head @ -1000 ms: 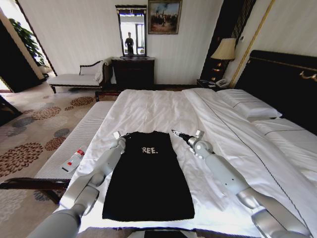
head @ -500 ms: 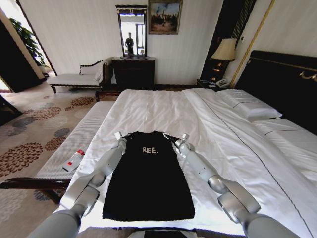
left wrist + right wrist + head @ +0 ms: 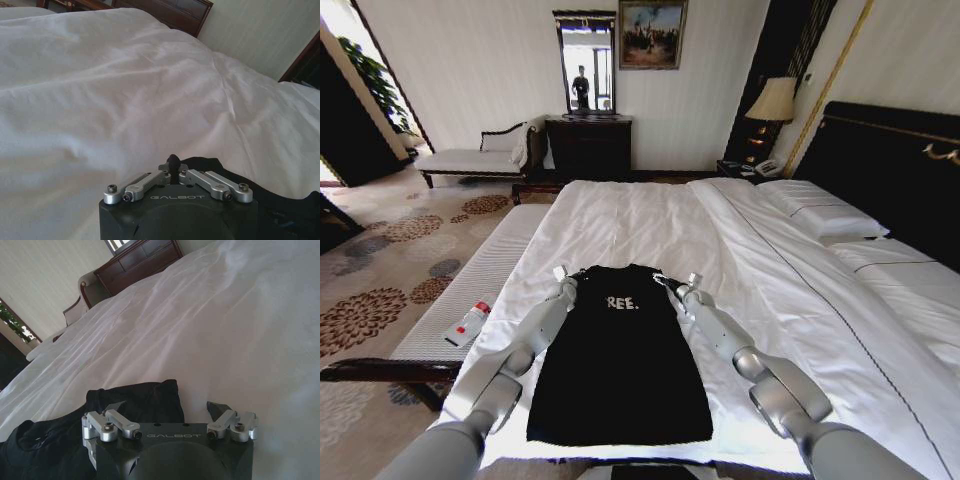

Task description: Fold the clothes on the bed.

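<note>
- Since a second ago, the right gripper (image 3: pixel 661 281) has swung in from the bare duvet to the T-shirt's far right corner; the left gripper (image 3: pixel 566 276) sits where it was, at the far left corner.
- One black T-shirt (image 3: pixel 620 350) lies flat on the bed (image 3: pixel 650 215), spread out, soft and matte, white lettering near its far end.
- White duvet is smooth with shallow creases; the headboard (image 3: pixel 890 160) is tall and dark.
- Left wrist view: left gripper (image 3: pixel 171 161) has its fingertips pressed together at the edge of the black cloth (image 3: pixel 270 207); whether fabric is pinched between them I cannot tell.
- Right wrist view: right gripper (image 3: pixel 170 407) has its fingers spread wide, one over the black cloth (image 3: pixel 140 400), the other over white bedding.
- Two arms, both reaching forward, flank the shirt.
- One padded white bench (image 3: pixel 485 285) stands beside the bed, carrying one small bottle (image 3: pixel 468 322) with a red cap.
</note>
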Controlling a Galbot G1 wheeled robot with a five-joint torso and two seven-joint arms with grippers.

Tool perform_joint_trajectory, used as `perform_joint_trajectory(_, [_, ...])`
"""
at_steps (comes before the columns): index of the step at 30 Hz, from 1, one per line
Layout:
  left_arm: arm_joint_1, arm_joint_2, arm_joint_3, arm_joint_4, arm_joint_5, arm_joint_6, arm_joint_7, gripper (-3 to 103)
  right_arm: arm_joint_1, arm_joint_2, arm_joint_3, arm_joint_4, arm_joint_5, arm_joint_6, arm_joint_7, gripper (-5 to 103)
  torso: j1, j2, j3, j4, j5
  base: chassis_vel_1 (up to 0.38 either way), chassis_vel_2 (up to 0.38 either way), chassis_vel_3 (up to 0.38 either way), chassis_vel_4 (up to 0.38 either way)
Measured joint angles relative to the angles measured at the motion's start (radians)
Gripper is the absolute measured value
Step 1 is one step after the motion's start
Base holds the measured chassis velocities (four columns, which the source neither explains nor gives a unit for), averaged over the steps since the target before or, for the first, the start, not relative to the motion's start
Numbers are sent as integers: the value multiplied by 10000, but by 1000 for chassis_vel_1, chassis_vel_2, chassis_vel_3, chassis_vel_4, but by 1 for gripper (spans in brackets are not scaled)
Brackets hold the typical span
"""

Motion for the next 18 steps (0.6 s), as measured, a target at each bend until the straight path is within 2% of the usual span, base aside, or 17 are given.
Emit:
perform_joint_trajectory(2, [0,-3,3,6,2,2,6,2,11,15,29,-89,-73,8,-4,79,0,0,1,-6,1,0,0,0,0])
perform_joint_trajectory(4, [0,-5,3,10,2,2,8,2,10,16,47,-95,-83,10,7,79,0,0,1,-9,1,0,0,0,0])
perform_joint_trajectory(6, [-2,-8,3,60,3,2,43,2,0,36,197,-114,-83,14,76,68,0,0,0,-10,1,0,0,0,0])
perform_joint_trajectory(9, [-3,-16,7,111,6,2,76,2,10,55,269,-145,-77,14,96,63,0,0,1,-7,1,0,0,0,0])
perform_joint_trajectory(12, [-24,-96,7,237,22,-7,94,2,58,92,415,-218,-76,14,99,47,0,0,1,-3,0,0,0,0,0])
perform_joint_trajectory(15, [-40,-127,7,280,30,-15,102,2,59,100,441,-244,-82,14,95,41,0,0,1,-6,1,0,0,0,0])
perform_joint_trajectory(16, [-69,-161,7,322,31,-18,114,2,51,103,444,-249,-99,14,83,30,0,0,1,-7,0,0,0,0,0])
perform_joint_trajectory(17, [-94,-183,7,354,30,-23,124,2,38,106,441,-251,-112,14,78,30,0,0,0,-8,2,0,0,0,0])
perform_joint_trajectory(18, [-117,-202,7,390,28,-26,134,2,30,112,431,-255,-131,14,75,25,0,0,1,-7,2,0,0,0,0])
